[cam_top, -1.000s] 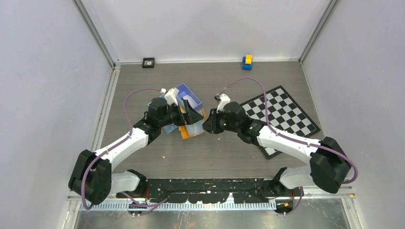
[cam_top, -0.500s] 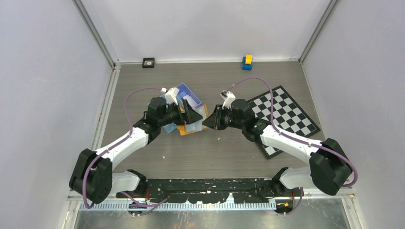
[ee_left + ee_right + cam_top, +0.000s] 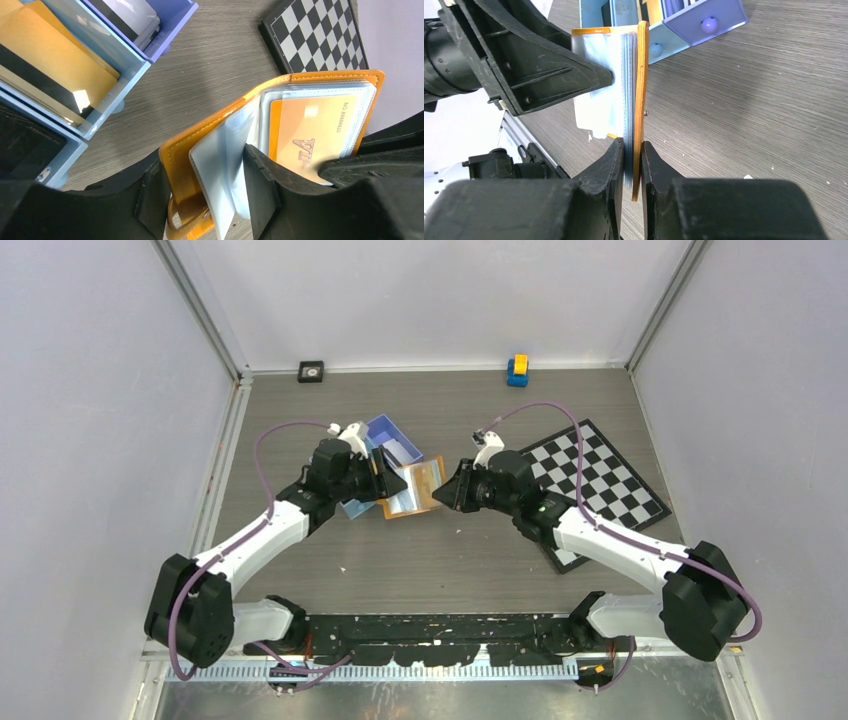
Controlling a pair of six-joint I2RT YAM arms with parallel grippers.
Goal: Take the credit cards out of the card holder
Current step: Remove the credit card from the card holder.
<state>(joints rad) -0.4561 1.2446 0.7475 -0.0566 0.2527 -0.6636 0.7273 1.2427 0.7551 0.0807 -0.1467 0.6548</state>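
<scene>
**Holding the wallet spread between two claws**

We have the card holder point(image 3: 412, 488) held open between the arms over the table point(image 3: 450, 560), just beside the blue tray point(image 3: 383, 426). Its spread runs straight from one claw across to the other.

The right gripper point(image 3: 631, 150) is pinched tight on one orange cover and its stack of clear sleeves, which show edge-on in its own camera. The left gripper point(image 3: 207, 175) straddles the other cover and one loose sleeve with its jaws fairly wide. Whether they actually bite, we cannot tell from here.

Now the line that matters: an orange credit card point(image 3: 310, 130) sits in the top sleeve on the right claw's side, just past the left claw's far finger. We judge the left claw the nearer one to draw it, though it would first need to let go of its cover.

What stands in the way? The right fingers press on that same stack and could trap the card. The chessboard point(image 3: 590, 485) lies under the right arm, clear of the work.
</scene>
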